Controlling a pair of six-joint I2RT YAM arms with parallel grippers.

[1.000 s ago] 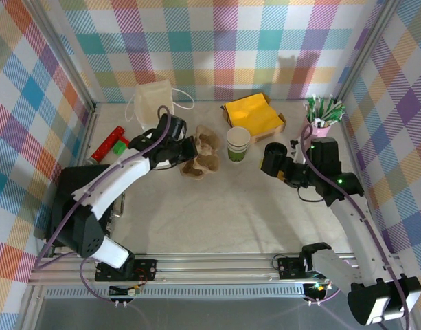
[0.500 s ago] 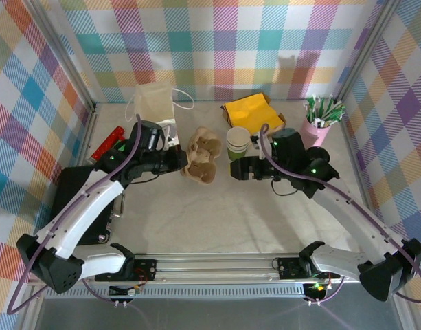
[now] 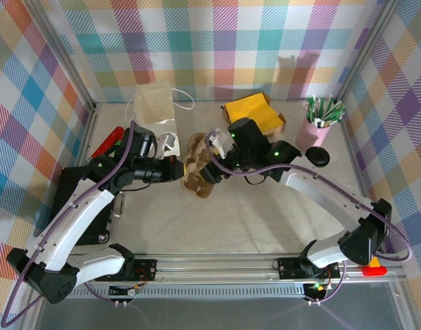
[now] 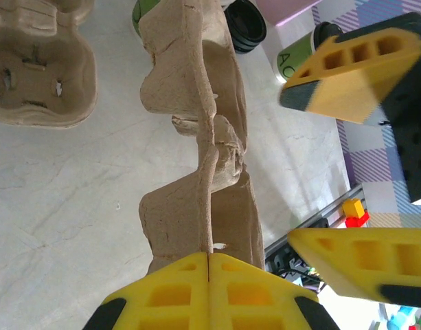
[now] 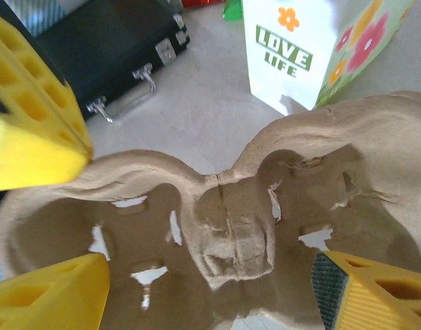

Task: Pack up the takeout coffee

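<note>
- My left gripper (image 4: 208, 258) was pinched fully together on one end rim of the pulp cup carrier (image 4: 196, 137), holding it tipped on edge.
- My right gripper (image 5: 203, 285) stood wide open astride the carrier's wells, with nothing in its grasp.
- The coffee cup (image 4: 292, 58), its black lid (image 3: 319, 157) seemingly on, stood well beyond the carrier's far end.
- I judged the step to be readying the carrier. Next it needed laying flat, wells up, before I fetched the cup.
</note>
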